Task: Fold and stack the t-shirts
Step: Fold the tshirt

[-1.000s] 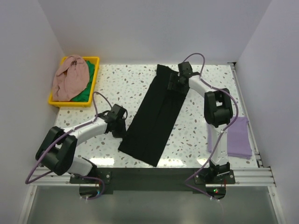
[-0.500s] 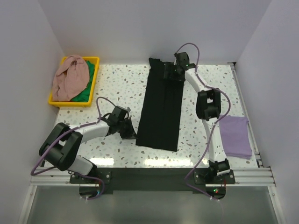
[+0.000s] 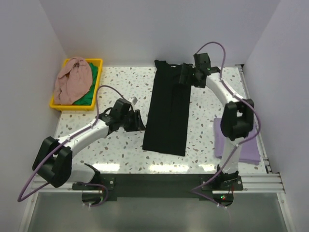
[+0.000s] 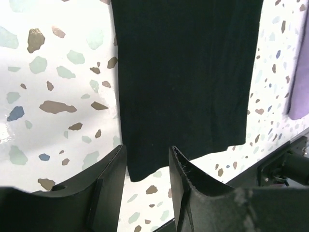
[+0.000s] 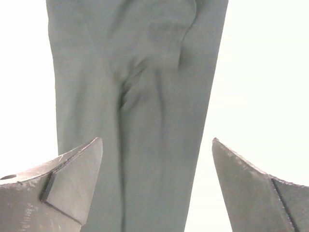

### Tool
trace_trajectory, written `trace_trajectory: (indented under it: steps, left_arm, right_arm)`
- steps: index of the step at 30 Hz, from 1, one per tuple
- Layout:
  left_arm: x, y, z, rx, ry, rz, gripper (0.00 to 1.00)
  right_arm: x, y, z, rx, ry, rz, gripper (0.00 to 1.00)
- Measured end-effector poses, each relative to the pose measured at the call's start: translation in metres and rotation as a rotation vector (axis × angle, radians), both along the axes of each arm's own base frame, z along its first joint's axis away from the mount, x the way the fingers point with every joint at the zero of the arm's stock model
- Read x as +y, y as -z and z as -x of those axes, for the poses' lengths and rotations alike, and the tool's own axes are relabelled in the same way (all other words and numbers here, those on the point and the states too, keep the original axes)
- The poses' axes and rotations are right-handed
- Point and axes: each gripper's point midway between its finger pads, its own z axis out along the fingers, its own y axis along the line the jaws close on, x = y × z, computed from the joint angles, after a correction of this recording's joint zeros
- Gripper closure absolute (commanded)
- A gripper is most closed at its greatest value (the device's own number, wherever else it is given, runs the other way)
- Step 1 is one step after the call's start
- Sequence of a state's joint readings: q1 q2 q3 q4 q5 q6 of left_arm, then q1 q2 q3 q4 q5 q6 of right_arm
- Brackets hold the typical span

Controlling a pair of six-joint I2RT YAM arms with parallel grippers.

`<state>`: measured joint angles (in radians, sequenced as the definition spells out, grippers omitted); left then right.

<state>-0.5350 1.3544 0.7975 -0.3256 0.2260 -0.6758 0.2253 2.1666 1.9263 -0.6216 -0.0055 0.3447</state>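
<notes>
The black t-shirt lies flat as a long narrow strip running from the table's back to near its front. My left gripper is at the strip's lower left edge. Its jaws are open, with only the shirt's bottom corner on the table showing through the gap. My right gripper hovers over the strip's far right end, jaws wide open above the cloth, holding nothing. A folded lavender t-shirt lies at the right edge. The pink t-shirt and green t-shirt sit in the bin.
A yellow bin stands at the back left corner. White walls close the table in on the left, back and right. The right arm's upright links partly hide the lavender t-shirt. A black rail runs along the front edge.
The black t-shirt swung from a diagonal to straight. My left gripper opened and let go of its lower corner. The right gripper opened wider and drew back to the right.
</notes>
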Motion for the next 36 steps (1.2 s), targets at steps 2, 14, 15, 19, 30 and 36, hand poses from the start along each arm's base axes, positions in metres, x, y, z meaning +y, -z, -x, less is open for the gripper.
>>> trace_trajectory:
  steps: [2,14,15,19,30,36]
  left_arm:
    - [0.000,-0.001,0.000,-0.021,0.019,-0.021,0.54]
    - [-0.007,0.020,0.032,-0.034,0.151,-0.189,0.54]
    - [-0.006,0.022,0.033,-0.035,0.154,-0.202,0.55]
    - [-0.006,0.035,0.038,-0.032,0.165,-0.267,0.57]
    - [-0.006,0.061,0.051,-0.012,0.209,-0.398,0.62]
    - [-0.013,0.054,0.044,-0.035,0.203,-0.385,0.64]
  right_arm:
    - [-0.002,-0.032,0.036,-0.044,0.017,-0.027,0.07]
    - [0.038,0.032,0.282,0.127,-0.173,-0.077,0.31]
    - [0.035,0.040,0.296,0.155,-0.179,-0.067,0.33]
    - [0.035,0.040,0.319,0.160,-0.208,-0.072,0.38]
    - [0.061,0.037,0.346,0.121,-0.301,-0.045,0.44]
    - [0.063,0.055,0.354,0.146,-0.301,0.003,0.46]
